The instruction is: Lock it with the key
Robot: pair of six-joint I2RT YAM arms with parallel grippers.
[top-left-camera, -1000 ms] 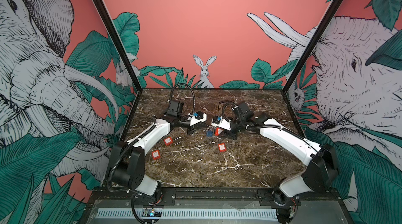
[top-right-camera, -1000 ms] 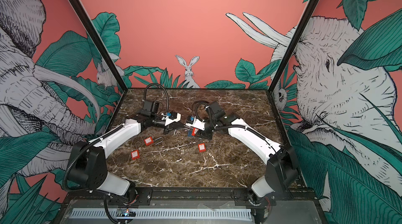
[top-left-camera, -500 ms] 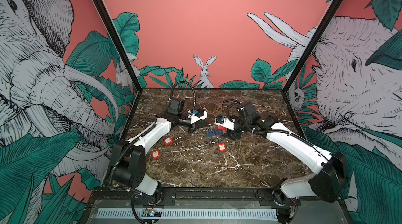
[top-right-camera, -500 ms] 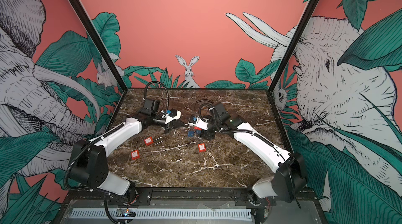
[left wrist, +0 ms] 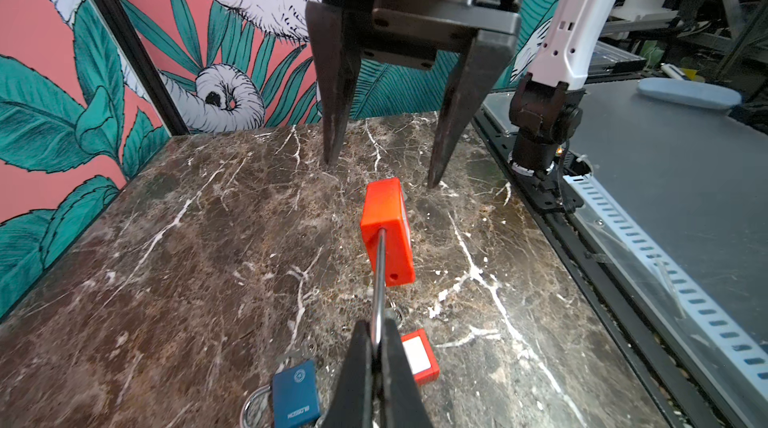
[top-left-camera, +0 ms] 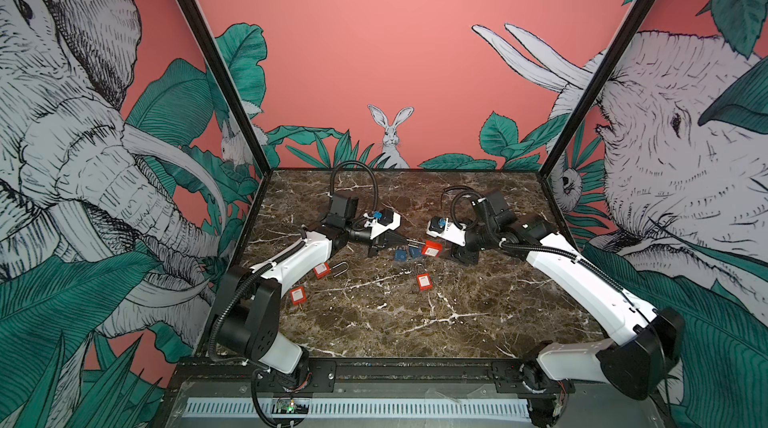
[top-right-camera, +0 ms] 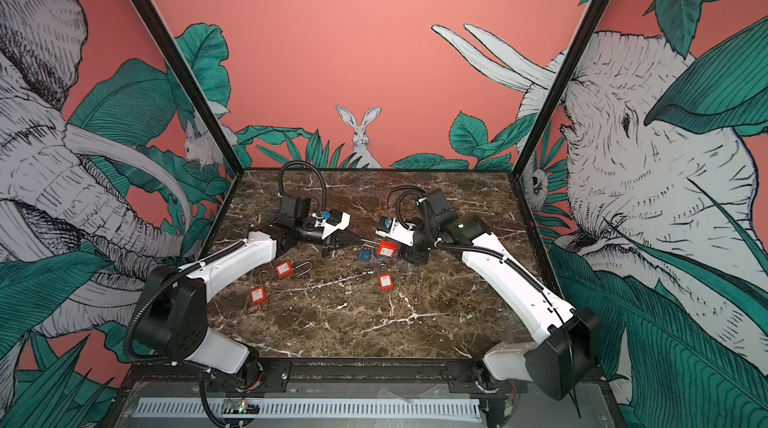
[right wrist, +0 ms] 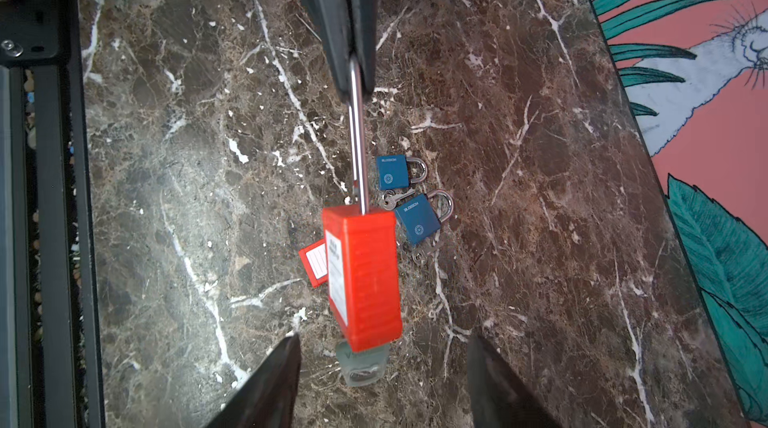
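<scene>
Seemingly midway: the left gripper point(right wrist: 355, 77) pinches the shackle point(right wrist: 357, 135) of the red padlock point(right wrist: 361, 276), holding it above the marble table point(right wrist: 540, 156); the key point(right wrist: 362, 370) sits in its base; the right gripper point(left wrist: 381, 173) flanks the key, fingers spread, not touching; turning remains.

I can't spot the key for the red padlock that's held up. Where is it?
In the right wrist view the grey key sticks out of the base of the red padlock, between the right hand's open fingers.

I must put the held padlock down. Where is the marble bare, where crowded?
Bare: the marble between the lone red padlock and the front rail, and the far strip by the back wall. Crowded: around the blue padlocks.
</scene>
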